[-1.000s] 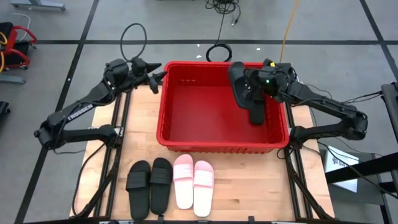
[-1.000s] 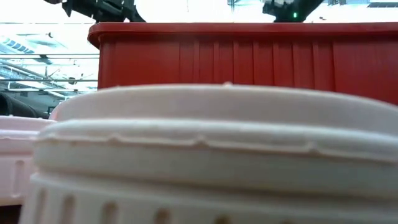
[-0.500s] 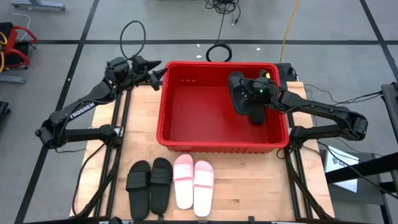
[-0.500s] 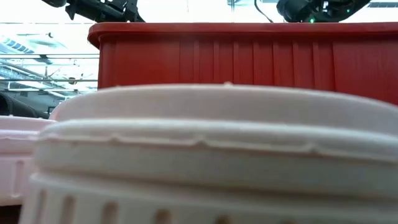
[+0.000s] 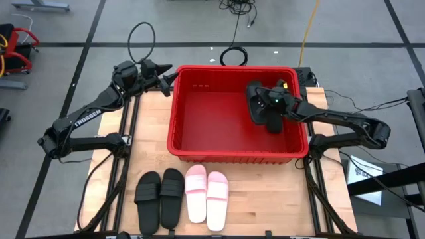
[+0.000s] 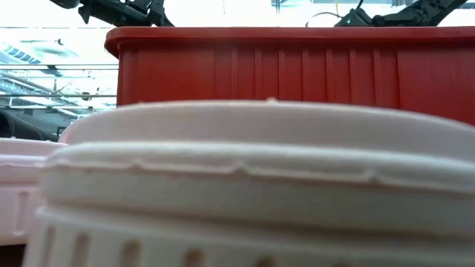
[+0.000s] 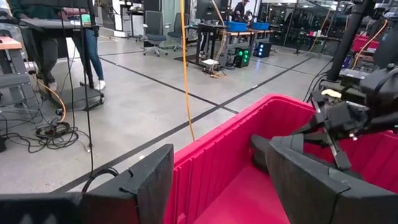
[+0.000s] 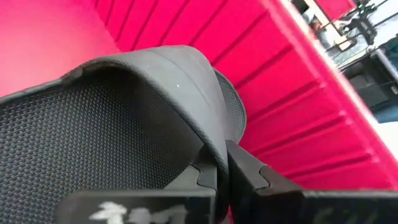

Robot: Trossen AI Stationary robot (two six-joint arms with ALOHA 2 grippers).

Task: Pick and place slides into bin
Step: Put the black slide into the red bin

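The red bin point(image 5: 219, 126) stands in the middle of the table. Inside it, by its far right corner, my right gripper point(image 5: 267, 99) is shut on a black slide point(image 5: 262, 113), which also shows in the left wrist view point(image 7: 264, 149). My left gripper point(image 5: 169, 81) hangs open and level just outside the bin's far left corner, with nothing between its fingers point(image 7: 149, 180). Two black slides point(image 5: 160, 199) and two pale pink slides point(image 5: 206, 192) lie soles down, side by side, on the table in front of the bin. My right gripper pinches the black slide's strap point(image 8: 208, 134) at its edge between the two fingers point(image 8: 249, 177). They come slanting down from the table's right side. The slide sits tilted inside the bin walls, footbed point(image 8: 93, 130) toward the camera. Whether its lower end touches the bin floor I cannot tell.
In the low view a pale pink slide point(image 6: 245, 185) fills the foreground, with the bin's ribbed near wall point(image 6: 297, 74) behind it. Cables point(image 5: 232, 56) lie on the floor beyond the table. Bare bin floor point(image 5: 212, 113) lies left of the held slide.
My right gripper has sunk from above the bin's rim down into the bin with the black slide, staying shut on it. The slide now sits lower between the bin's walls.
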